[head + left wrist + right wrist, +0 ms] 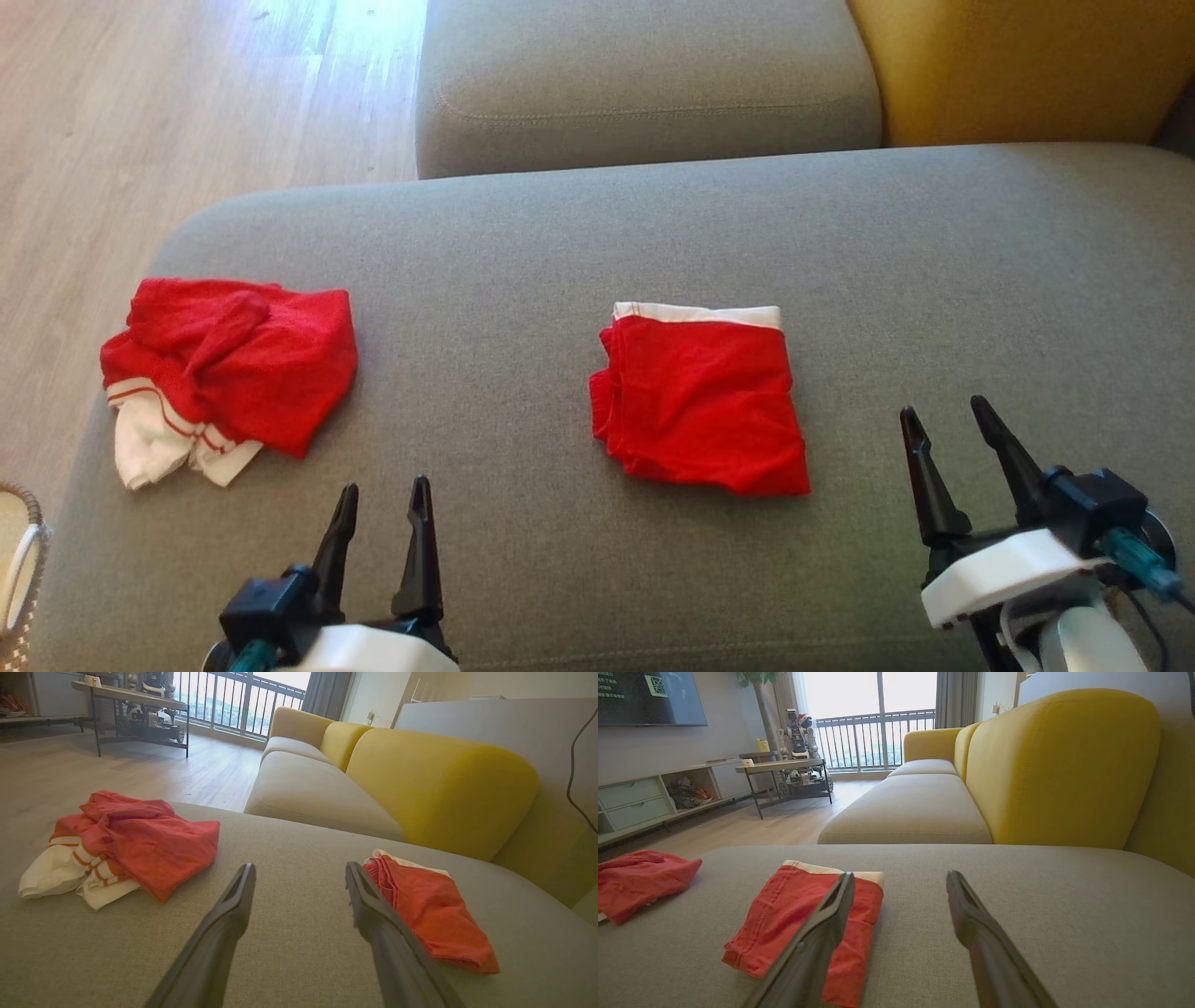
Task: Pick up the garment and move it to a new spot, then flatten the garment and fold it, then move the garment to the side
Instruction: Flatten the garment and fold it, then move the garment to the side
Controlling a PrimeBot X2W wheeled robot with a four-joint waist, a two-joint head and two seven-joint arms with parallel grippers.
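Now the folded garment [700, 401] lies on the sofa [523, 261], with a crumpled garment [233, 373] well apart. Left hand [386, 485] and right hand [943, 407] hover wide, empty.

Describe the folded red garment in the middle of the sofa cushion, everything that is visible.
The folded garment is red, thin-looking cloth with a white band along its far edge. It is folded into a compact, roughly square stack, layered edges showing on its left, lying flat on the grey cushion. Only the cushion touches it; the open right gripper sits apart, to its right.
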